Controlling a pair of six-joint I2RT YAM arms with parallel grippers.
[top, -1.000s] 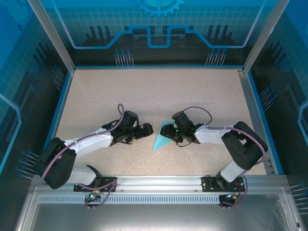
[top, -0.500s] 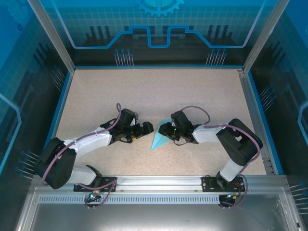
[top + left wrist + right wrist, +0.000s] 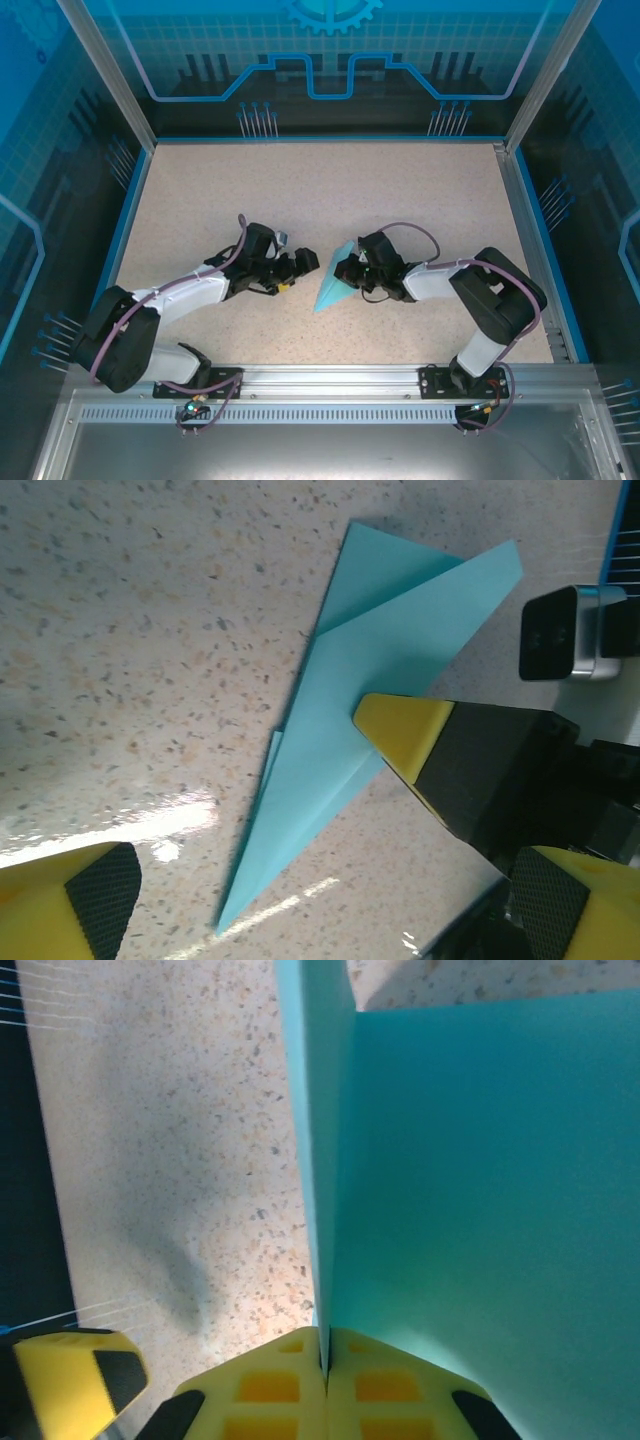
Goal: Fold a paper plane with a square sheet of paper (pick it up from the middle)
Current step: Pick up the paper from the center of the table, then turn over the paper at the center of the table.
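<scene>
Right gripper (image 3: 345, 270) has closed, pinching the paper plane (image 3: 331, 289). The plane's long axis crosses its fingertips. Left gripper (image 3: 304, 262) gapes wide, just opposite.

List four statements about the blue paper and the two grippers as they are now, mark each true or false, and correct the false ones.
1. The right gripper is shut on the folded paper. True.
2. The left gripper is clamped on the paper as well. False: its jaws stand wide open and grip nothing.
3. The paper is a flat, unfolded square. False: it is folded into a narrow pointed shape with overlapping layers.
4. In the top view, the paper's sharp tip points toward the near edge of the table, where the arm bases are. True.
</scene>
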